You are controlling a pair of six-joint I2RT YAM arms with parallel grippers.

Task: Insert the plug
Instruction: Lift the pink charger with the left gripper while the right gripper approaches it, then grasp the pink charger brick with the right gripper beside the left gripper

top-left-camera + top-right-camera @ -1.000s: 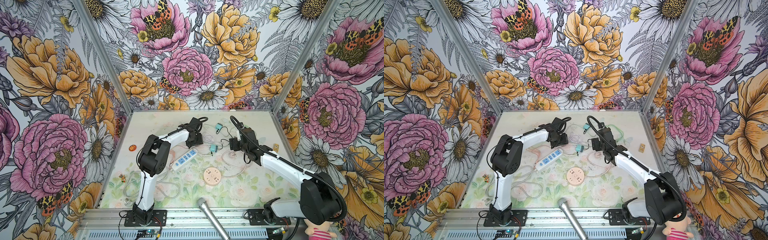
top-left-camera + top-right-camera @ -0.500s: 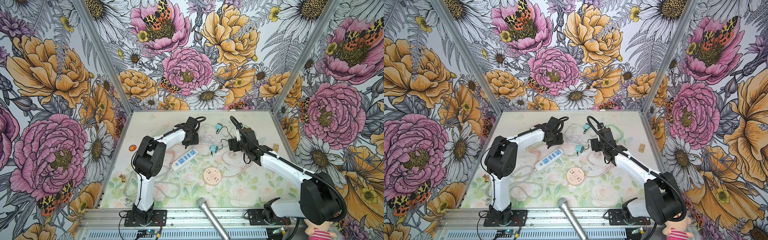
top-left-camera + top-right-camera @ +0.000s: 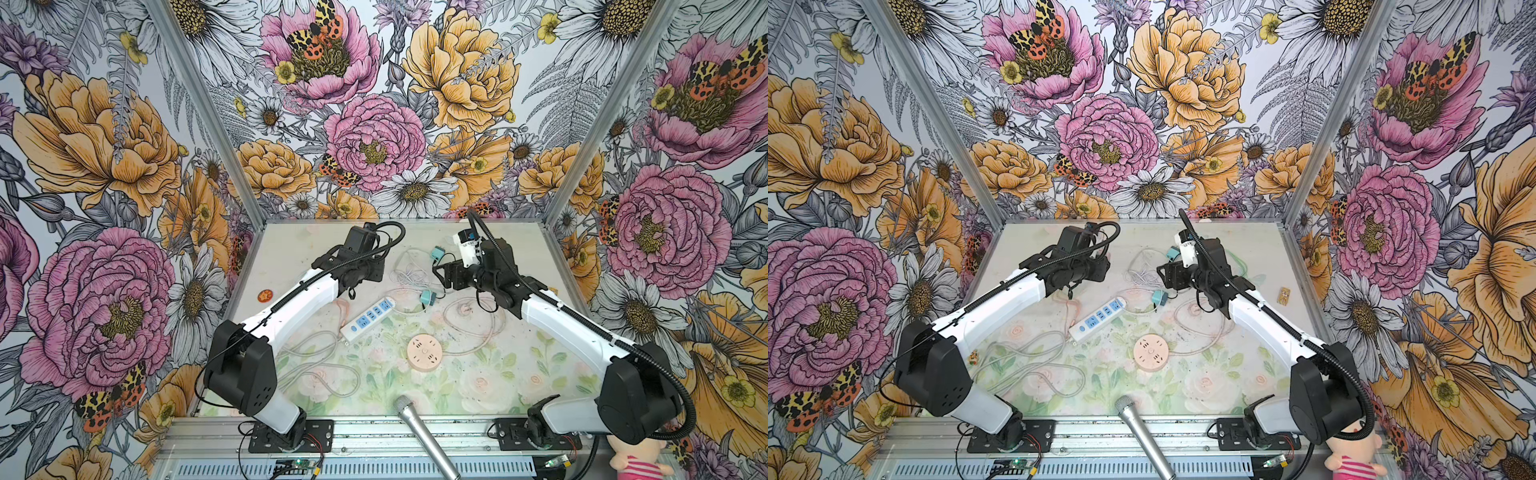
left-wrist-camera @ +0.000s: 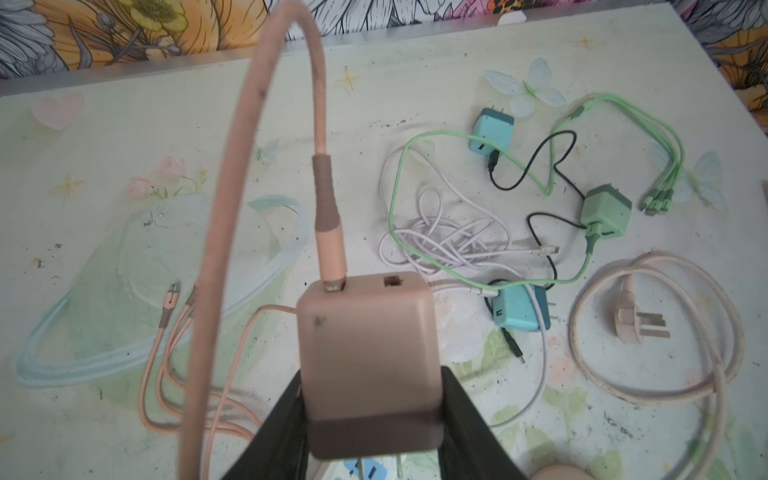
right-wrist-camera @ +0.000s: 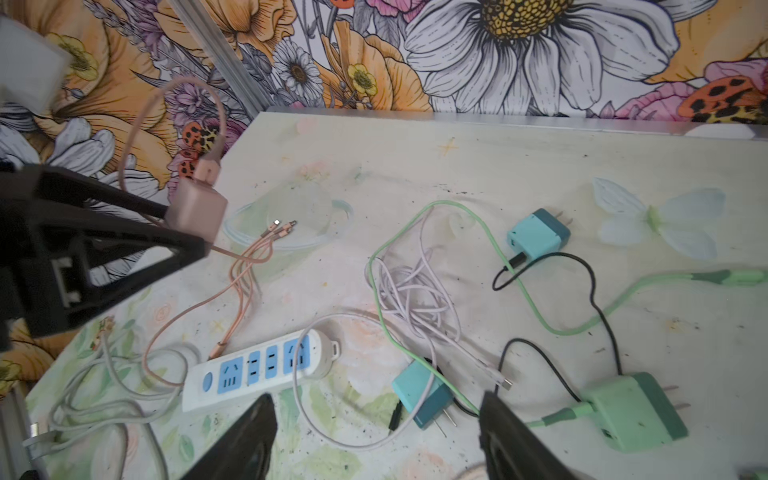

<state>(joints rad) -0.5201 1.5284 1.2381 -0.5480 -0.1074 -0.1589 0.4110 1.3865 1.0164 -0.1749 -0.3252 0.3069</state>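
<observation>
My left gripper (image 4: 370, 415) is shut on a pink cube plug (image 4: 368, 365) and holds it off the table, its pink cable (image 4: 257, 137) arching up over it. Its prongs hang above the blue sockets of the white power strip (image 4: 365, 471). The right wrist view shows the same plug (image 5: 196, 212) between black fingers (image 5: 137, 245). The strip (image 3: 368, 319) lies mid-table in both top views, just in front of the left gripper (image 3: 352, 291). My right gripper (image 5: 376, 440) is open and empty, hovering over a teal plug (image 5: 422, 392) beside the strip's end (image 5: 257, 370).
Loose cables cover the table: a white coil (image 5: 415, 291), a green cable (image 5: 498, 266) to a green charger (image 5: 636, 411), another teal plug (image 5: 538, 239). A round pink socket (image 3: 424, 353) lies nearer the front. A microphone (image 3: 419, 432) pokes over the front edge.
The left arm has swung its elbow out to the left, lifting the pink plug almost in place. The right arm has hardly moved; its jaws narrowed slightly.
</observation>
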